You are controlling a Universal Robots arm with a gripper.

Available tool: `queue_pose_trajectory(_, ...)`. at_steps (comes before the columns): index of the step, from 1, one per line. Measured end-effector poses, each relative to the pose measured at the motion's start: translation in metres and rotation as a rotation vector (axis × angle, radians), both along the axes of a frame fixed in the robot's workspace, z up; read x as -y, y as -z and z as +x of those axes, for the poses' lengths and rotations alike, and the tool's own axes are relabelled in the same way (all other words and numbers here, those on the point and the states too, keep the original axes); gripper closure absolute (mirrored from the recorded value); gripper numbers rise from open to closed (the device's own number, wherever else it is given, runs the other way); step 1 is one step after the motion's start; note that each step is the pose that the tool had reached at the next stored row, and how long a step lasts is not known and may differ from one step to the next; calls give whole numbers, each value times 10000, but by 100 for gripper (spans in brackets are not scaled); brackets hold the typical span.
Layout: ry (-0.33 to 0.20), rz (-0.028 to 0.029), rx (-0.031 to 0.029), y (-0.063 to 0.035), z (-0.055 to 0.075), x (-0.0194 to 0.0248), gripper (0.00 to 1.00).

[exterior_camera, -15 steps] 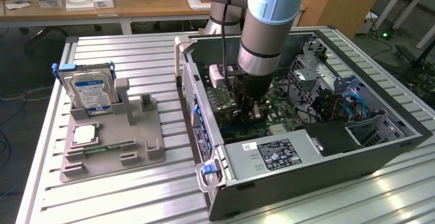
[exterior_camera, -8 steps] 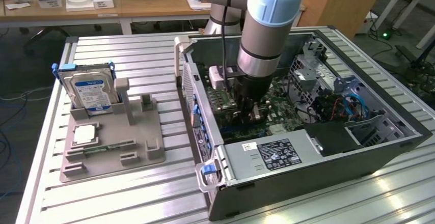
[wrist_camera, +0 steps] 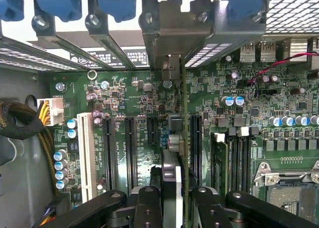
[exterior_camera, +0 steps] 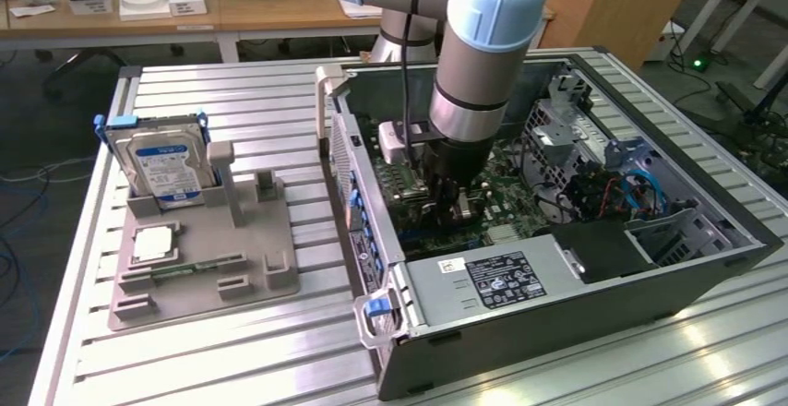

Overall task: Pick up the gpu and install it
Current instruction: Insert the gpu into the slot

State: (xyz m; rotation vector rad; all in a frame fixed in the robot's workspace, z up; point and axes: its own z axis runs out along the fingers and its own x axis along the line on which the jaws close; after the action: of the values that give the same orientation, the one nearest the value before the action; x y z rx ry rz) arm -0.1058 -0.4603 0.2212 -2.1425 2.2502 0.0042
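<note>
Inside the open computer case (exterior_camera: 689,268), the claw (wrist_camera: 172,198) is closed on the gpu (wrist_camera: 183,133), held edge-on above the motherboard (wrist_camera: 134,98). To seat it well, keep the card upright, aligned with its slot (wrist_camera: 195,138), bracket toward the rear openings.

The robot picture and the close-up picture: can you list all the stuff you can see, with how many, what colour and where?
computer case: one, dark grey, lying open on the slatted table, on the exterior view's right.
motherboard: one, green, inside the case, with black slots and one white slot.
gpu: one, green card seen edge-on, with a silver bracket, upright in the hand above the slots.
power supply: one, silver with a black label, at the case's near end.
hard drive: one, silver with a blue label, upright in the tray.
tray: one, grey, on the table, on the exterior view's left.
table: one, silver.
arm: one, silver and light blue, reaching into the case.
hand: one, black, closed on the gpu.
</note>
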Motion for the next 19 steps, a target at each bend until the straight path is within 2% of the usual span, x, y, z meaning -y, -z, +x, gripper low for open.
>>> queue_pose_trajectory(8,0,0,-3,-1,0,0,72)
queue_pose_trajectory(12,-3,-22,-14,33,0,1,72)
queue_pose_trajectory(15,1,-1,-5,44,-2,0,72)
queue_pose_trajectory(19,2,0,0,44,-2,-1,72)
